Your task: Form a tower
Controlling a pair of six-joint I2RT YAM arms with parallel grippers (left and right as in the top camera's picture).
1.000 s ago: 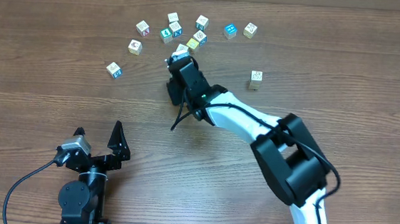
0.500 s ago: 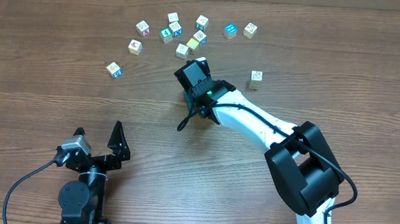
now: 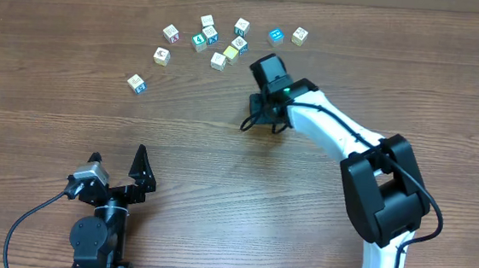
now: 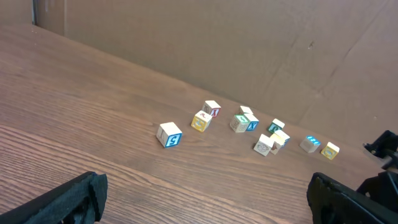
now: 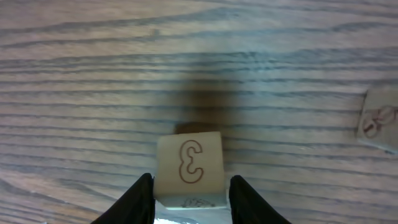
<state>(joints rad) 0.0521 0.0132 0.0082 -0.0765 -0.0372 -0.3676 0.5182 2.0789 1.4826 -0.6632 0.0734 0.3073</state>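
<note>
- The right claw (image 5: 191, 190) brackets the numbered cube (image 5: 189, 163) on both sides; whether it clamps the cube or stands slack cannot be told.
- No tower stands yet, it seems: the loose cubes (image 3: 206, 37), the yellow cube (image 3: 231, 53) among them, lie singly at the far side of the table (image 3: 71, 95).
- Risk: a weak or off-centre grip lets the cube tilt or drop.
- Risk: a skewed placement, or fingers brushing neighbours, scatters the base.

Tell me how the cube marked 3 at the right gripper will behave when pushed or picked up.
The cube marked 3 looks like solid wood with flat faces, so pushed it would probably slide, not roll. It looks small against the right gripper, so it is likely light, and rigid under a squeeze. Its smooth sides might slip if pinched off-centre.
</note>
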